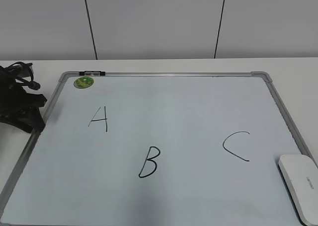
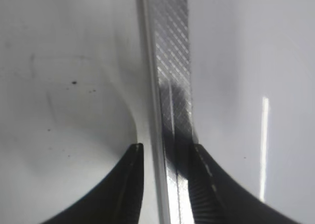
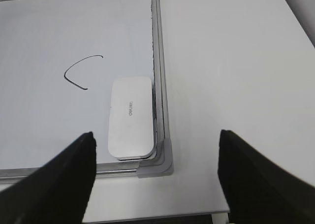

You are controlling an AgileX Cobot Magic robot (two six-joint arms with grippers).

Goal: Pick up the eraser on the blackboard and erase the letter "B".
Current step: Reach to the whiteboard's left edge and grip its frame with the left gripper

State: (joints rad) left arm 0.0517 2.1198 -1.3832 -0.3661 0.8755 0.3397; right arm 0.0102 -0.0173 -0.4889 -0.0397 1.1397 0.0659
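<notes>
The blackboard (image 1: 174, 74) is a white board in a grey frame, flat on the table. The black letter "B" (image 1: 149, 162) is at its lower middle. The white eraser (image 1: 299, 184) lies in the board's near right corner. In the right wrist view the eraser (image 3: 130, 116) sits against the frame corner (image 3: 160, 160). My right gripper (image 3: 155, 134) is wide open and empty, raised above that corner. My left gripper (image 2: 165, 147) is open and empty, its fingers either side of the board's left frame (image 2: 170, 61). The left arm (image 1: 17, 104) shows dark at the board's left edge.
A black "A" (image 1: 99, 118) is left of the B and a black "C" (image 1: 236, 146) right of it, close to the eraser. A round green magnet (image 1: 84, 82) sits at the far left corner. The table's front edge (image 3: 162, 216) runs just below the eraser's corner.
</notes>
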